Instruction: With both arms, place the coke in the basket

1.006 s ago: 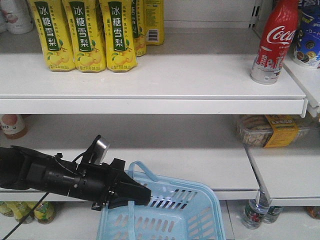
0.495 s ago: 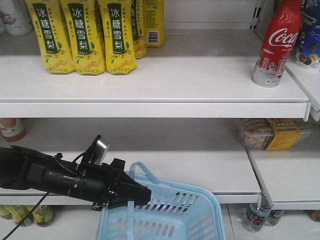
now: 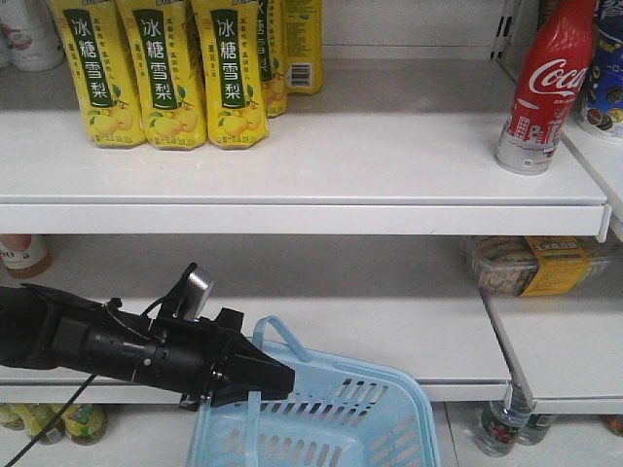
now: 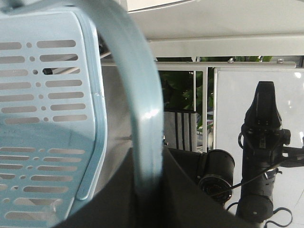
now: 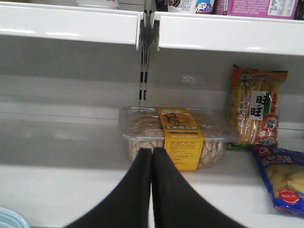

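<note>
The coke (image 3: 543, 83), a slim red bottle with white script, stands upright at the right end of the upper shelf (image 3: 321, 161). No gripper is near it. The light blue basket (image 3: 384, 375) hangs low in front of the shelves. My left gripper (image 3: 268, 377) is shut on its loop handle (image 3: 277, 326). In the left wrist view the handle (image 4: 145, 95) runs down between the black fingers (image 4: 190, 199), beside the basket's slotted wall (image 4: 47, 118). My right gripper (image 5: 151, 154) is shut with nothing in it, pointing at the middle shelf.
Yellow pear-drink cartons (image 3: 165, 68) stand on the upper shelf's left. A clear biscuit box (image 5: 173, 135) sits ahead of the right gripper, with snack bags (image 5: 256, 114) to its right. Bottles (image 3: 501, 428) stand at floor level. A black arm (image 4: 263, 142) shows past the basket.
The shelves and coke have slid slightly right and down in the front view. The left gripper keeps its hold on the basket handle, in the same pose.
</note>
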Motion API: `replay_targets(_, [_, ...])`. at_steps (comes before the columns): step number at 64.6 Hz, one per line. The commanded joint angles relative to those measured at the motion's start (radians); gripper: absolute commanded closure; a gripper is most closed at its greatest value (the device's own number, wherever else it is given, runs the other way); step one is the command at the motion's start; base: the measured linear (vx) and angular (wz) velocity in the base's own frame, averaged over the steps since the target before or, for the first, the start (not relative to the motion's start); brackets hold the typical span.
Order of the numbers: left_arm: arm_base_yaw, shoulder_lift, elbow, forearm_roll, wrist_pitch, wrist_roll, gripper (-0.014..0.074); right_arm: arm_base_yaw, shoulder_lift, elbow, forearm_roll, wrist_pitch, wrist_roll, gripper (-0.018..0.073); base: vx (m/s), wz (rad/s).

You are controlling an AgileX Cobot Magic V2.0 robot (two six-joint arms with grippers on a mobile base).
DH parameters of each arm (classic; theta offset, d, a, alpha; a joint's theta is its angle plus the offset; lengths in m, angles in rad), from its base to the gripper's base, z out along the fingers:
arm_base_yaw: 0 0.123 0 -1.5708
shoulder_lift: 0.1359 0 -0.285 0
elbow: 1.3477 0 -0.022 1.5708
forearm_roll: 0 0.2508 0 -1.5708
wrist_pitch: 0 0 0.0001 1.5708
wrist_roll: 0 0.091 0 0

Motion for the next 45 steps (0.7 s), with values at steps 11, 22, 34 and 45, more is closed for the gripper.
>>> replay_targets(11, [-0.007,-0.052,-0.018,-0.077,0.081,0.014,0.0603,-0.005,-0.012,0.008,-0.004,-0.078,-0.006,0.0569,0.01,0.0])
replay_targets(22, [-0.007,-0.052,-0.018,-0.077,0.081,0.014,0.0603,-0.005,-0.012,0.008,-0.004,-0.078,-0.006,0.0569,0.0,0.0])
replay_targets(34, [-0.007,-0.052,-0.018,-0.077,0.081,0.014,0.0603,-0.005,-0.012,0.008,-0.004,-0.078,-0.006,0.0569,0.0,0.0])
replay_targets(45, [-0.007,-0.052,-0.018,-0.077,0.081,0.014,0.0603,-0.005,-0.012,0.008,-0.004,-0.078,-0.006,0.0569,0.0,0.0])
